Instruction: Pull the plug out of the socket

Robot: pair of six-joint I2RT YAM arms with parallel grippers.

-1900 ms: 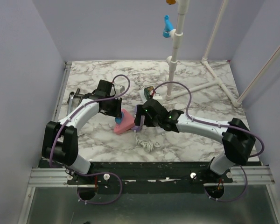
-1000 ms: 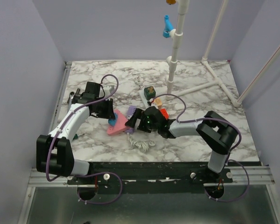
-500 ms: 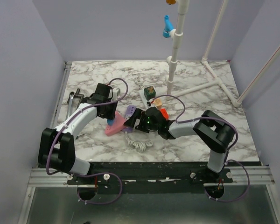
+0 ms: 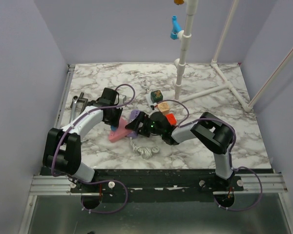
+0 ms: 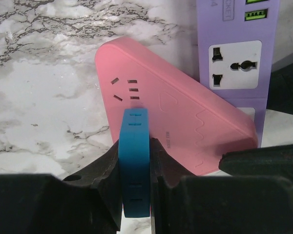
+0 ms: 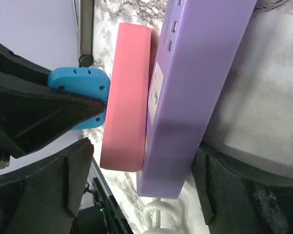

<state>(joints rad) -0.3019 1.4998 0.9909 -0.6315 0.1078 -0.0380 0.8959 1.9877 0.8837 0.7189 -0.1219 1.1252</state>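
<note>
One of two end effectors grips: left (image 5: 135, 195) pinching a smooth blue plug (image 5: 135, 161), right (image 6: 141, 165) straddling the purple bar (image 6: 195, 92).

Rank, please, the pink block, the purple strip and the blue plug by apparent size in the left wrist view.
1. Pink block, largest.
2. Purple strip, partly cut off.
3. Blue plug, smallest, though nearest the camera.

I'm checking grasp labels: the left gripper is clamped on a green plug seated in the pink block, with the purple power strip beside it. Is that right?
Not quite: the plug is blue, not green, as the left wrist view shows. The rest holds: the left gripper is clamped on it, it is seated in the pink block, and the purple power strip lies beside.
</note>
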